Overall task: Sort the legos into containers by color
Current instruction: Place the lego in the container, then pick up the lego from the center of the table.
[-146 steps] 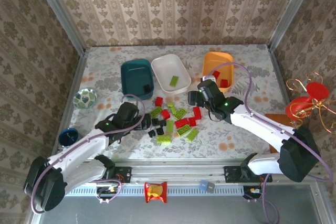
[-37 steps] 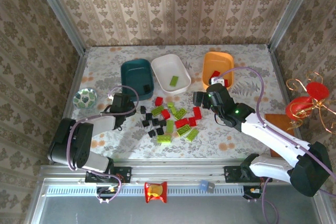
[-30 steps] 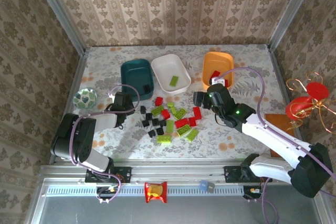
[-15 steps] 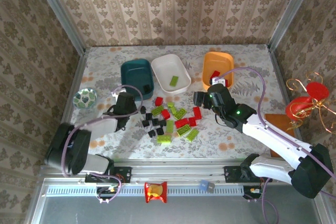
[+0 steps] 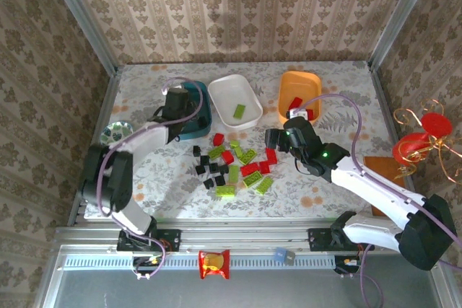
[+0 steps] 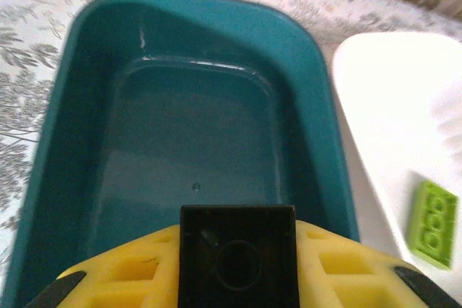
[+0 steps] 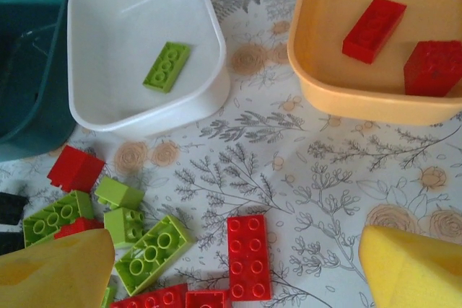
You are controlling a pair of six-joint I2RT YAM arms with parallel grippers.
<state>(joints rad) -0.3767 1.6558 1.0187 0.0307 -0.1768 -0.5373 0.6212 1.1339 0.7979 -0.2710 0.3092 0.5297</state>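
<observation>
1 black lego [image 6: 238, 247] | square, glossy | in left gripper [image 6: 238, 283] | over teal tub [image 6: 195, 70]

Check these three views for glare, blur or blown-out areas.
Left wrist view: the white plastic tub is blown out and the lime green brick in it soft; a small glint sits on the wall of the dark teal plastic tub; the held black brick is fairly sharp. Right wrist view: flowered tabletop sharp, yellow fingertips blurred. Top external view: evenly lit, no obvious glare.

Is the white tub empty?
Not empty. One green brick lies flat on the bottom of the white tub.
</observation>
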